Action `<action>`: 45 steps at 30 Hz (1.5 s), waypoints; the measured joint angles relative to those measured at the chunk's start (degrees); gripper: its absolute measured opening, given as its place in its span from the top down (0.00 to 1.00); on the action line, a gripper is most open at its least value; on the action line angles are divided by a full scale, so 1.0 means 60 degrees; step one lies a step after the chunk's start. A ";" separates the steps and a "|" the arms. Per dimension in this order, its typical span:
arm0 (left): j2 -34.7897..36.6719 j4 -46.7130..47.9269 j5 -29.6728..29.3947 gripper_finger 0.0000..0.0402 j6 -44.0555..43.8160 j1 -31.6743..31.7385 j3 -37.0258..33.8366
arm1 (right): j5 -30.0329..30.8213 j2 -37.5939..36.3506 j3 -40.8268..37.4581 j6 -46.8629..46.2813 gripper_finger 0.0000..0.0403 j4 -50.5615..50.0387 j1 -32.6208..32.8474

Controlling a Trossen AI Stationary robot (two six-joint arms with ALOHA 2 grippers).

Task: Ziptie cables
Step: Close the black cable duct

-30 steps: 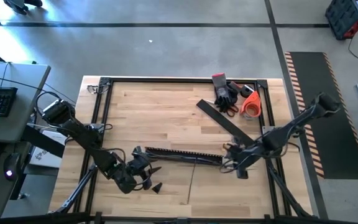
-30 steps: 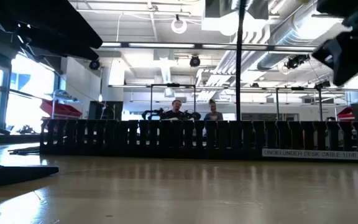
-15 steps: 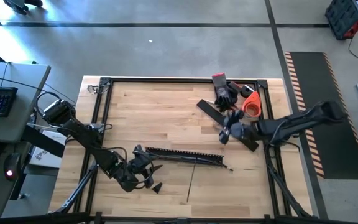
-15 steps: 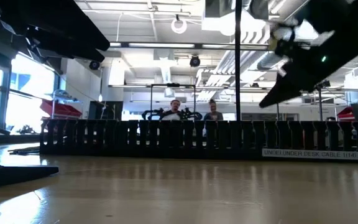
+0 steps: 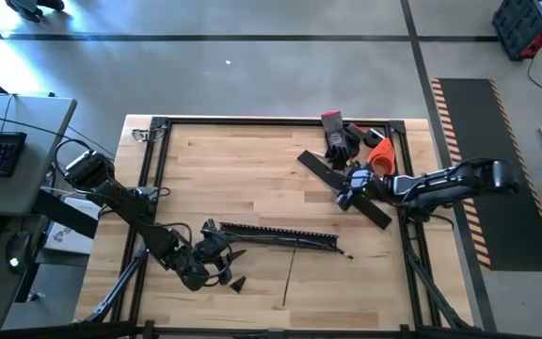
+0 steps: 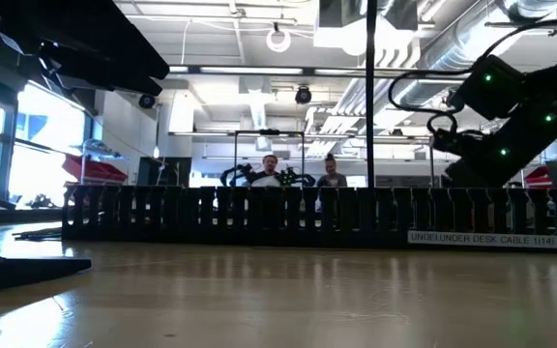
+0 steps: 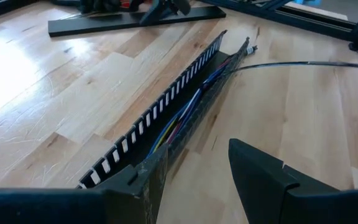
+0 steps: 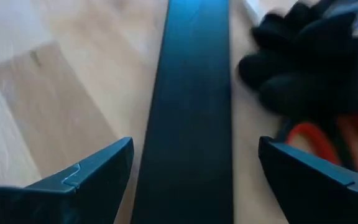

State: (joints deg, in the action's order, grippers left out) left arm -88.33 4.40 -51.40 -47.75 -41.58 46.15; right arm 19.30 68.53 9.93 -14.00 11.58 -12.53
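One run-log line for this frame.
left gripper: empty, part open above slotted rail end | right gripper: open over flat black strip | cables: in rail, untied

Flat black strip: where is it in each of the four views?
High: flat black strip at right-rear, under the right gripper.
Low: not discernible.
Left wrist: far across the table.
Right wrist: centre, between the gripper's fingers.
Shared landmark: slotted rail.

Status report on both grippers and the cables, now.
Left gripper empty, part open above the slotted rail end. Right gripper open above the flat black strip. Cables lie in rail, untied.
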 joint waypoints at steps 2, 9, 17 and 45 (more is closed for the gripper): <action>0.0000 0.0000 0.0003 0.64 -0.0004 0.0000 -0.0003 | -0.0269 0.0362 -0.0026 -0.0013 0.18 0.0189 0.0003; 0.0000 -0.0007 0.0004 0.64 -0.0022 0.0000 0.0000 | -0.0765 0.1748 0.0037 0.0151 0.19 0.1284 -0.0009; 0.0000 -0.0219 0.0047 0.64 -0.0012 -0.0019 0.0000 | -0.1584 0.2983 0.0062 0.0678 0.35 0.3181 0.0232; 0.0000 -0.1630 0.0120 0.64 0.1253 -0.0149 -0.0001 | -0.3546 0.4114 0.0458 0.0800 0.47 0.5047 0.1046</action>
State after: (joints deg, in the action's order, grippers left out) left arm -88.33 -5.37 -50.68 -40.23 -42.48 46.14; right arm -1.98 93.21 12.68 -9.20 41.87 -6.26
